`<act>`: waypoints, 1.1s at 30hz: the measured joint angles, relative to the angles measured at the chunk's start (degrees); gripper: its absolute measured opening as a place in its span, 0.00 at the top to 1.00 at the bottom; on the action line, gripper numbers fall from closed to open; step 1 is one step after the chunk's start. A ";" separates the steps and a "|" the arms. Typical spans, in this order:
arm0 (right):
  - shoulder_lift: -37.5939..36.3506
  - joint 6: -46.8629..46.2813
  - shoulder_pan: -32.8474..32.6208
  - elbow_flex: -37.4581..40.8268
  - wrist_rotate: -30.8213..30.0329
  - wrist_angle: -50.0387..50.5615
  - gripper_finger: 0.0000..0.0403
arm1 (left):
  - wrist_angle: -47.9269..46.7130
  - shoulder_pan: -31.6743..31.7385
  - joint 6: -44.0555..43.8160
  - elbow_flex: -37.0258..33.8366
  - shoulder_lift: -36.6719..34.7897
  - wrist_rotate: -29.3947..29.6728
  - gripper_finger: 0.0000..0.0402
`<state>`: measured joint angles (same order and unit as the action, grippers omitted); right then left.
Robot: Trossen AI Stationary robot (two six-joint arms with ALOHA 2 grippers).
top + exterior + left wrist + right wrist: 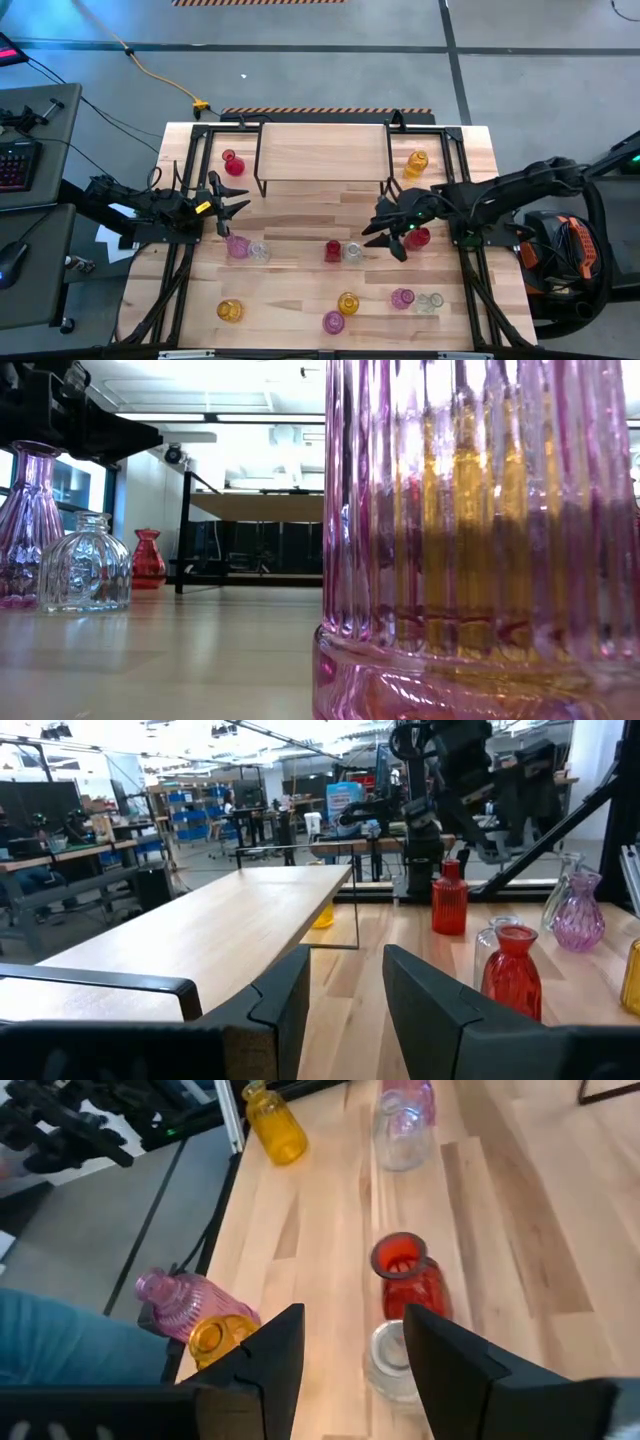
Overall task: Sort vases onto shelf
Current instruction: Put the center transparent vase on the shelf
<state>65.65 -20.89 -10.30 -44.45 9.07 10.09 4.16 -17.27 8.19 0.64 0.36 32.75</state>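
Wooden tabletop [300,300] fills the centre of the high view, with the shelf [323,150] bare at its upper middle. Vases are scattered below and beside it, none on the shelf. Right end effector [383,232] stands open right of centre, beside a red vase [417,238], holding nothing. Left end effector [238,209] hovers narrowly parted at left, empty, above a pink vase [237,246].

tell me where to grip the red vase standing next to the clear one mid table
Take the red vase by its narrow neck, coming straight down from above: it stands upright, and the clear vase crowds one side, so a low sideways approach likely bumps it.
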 joint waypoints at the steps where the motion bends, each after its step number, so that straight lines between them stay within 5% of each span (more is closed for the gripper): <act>1: 0.62 0.13 -0.24 -0.58 -0.30 0.35 0.60 | -0.01 0.01 0.02 0.01 0.00 0.00 0.70; 7: 4.83 2.11 -0.40 -8.13 -5.25 2.93 0.60 | 0.01 -0.01 -3.56 0.02 0.00 -0.43 0.70; 14: 10.23 4.90 1.01 -20.02 -8.44 17.17 0.60 | 3.76 0.02 -7.24 0.22 0.00 0.22 0.70; 24: 14.67 0.94 1.81 -27.16 -10.48 30.69 0.60 | 2.85 0.04 -12.68 8.06 0.00 -0.54 0.70; 33: 17.73 -8.06 1.62 -27.16 -8.34 34.21 0.60 | -13.82 0.06 -20.53 21.48 4.31 -2.39 0.70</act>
<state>83.39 -28.95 -8.68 -71.61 0.73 44.30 -9.66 -17.21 -12.34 22.13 4.67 30.37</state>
